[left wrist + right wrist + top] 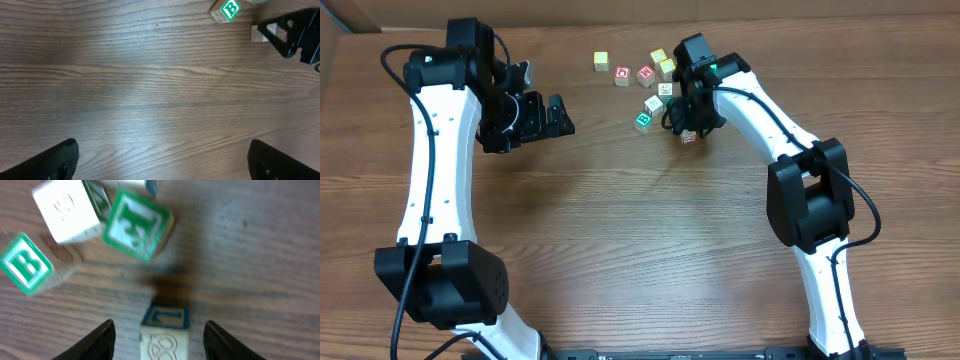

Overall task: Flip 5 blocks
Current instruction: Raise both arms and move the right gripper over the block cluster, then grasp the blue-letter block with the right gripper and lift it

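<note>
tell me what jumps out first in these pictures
The right gripper sits low at the far side of the table, its open jaws astride a small blue-faced block. Beside it lies a cluster of cubes, a green B block the brightest. The left gripper hangs wide open over bare wood, away from them.

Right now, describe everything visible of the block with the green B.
The B block is a small, wooden-looking cube: its upward face is white with a green border and green letter B, its sides pale wood. It rests flat on the table, close beside a white-faced block, with nothing gripping it.
</note>
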You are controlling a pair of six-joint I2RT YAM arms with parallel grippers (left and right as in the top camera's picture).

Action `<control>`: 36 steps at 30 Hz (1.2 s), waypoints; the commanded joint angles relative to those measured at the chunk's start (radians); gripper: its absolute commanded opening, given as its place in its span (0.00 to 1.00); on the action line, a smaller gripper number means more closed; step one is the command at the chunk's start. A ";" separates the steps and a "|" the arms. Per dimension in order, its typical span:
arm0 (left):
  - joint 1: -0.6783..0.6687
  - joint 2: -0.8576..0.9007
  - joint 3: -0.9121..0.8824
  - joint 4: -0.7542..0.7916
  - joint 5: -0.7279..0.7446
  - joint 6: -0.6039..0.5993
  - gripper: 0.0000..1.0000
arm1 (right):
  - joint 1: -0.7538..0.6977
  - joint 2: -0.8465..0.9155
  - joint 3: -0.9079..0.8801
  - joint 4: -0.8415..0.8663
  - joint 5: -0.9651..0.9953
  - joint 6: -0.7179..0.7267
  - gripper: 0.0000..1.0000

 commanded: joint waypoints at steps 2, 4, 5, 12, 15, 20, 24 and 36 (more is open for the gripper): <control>-0.006 0.011 0.020 -0.003 -0.007 0.011 1.00 | 0.008 0.000 -0.033 0.043 0.006 -0.002 0.36; -0.006 0.011 0.020 -0.003 -0.007 0.011 1.00 | 0.008 0.000 -0.033 0.034 0.006 0.000 0.36; -0.006 0.011 0.020 -0.003 -0.007 0.011 1.00 | 0.008 0.000 -0.033 0.022 0.006 0.002 0.36; -0.006 0.011 0.020 -0.003 -0.007 0.011 1.00 | 0.008 0.000 -0.032 -0.018 0.006 0.002 0.43; -0.006 0.011 0.020 -0.003 -0.007 0.011 1.00 | 0.008 0.000 -0.032 -0.046 0.005 0.002 0.43; -0.006 0.011 0.020 -0.003 -0.007 0.011 1.00 | 0.008 -0.001 -0.026 -0.069 0.006 0.002 0.35; -0.006 0.011 0.020 -0.003 -0.007 0.011 1.00 | 0.008 -0.015 0.044 -0.160 0.005 0.003 0.30; -0.006 0.011 0.020 -0.003 -0.007 0.011 1.00 | 0.008 -0.122 0.249 -0.667 -0.229 0.085 0.14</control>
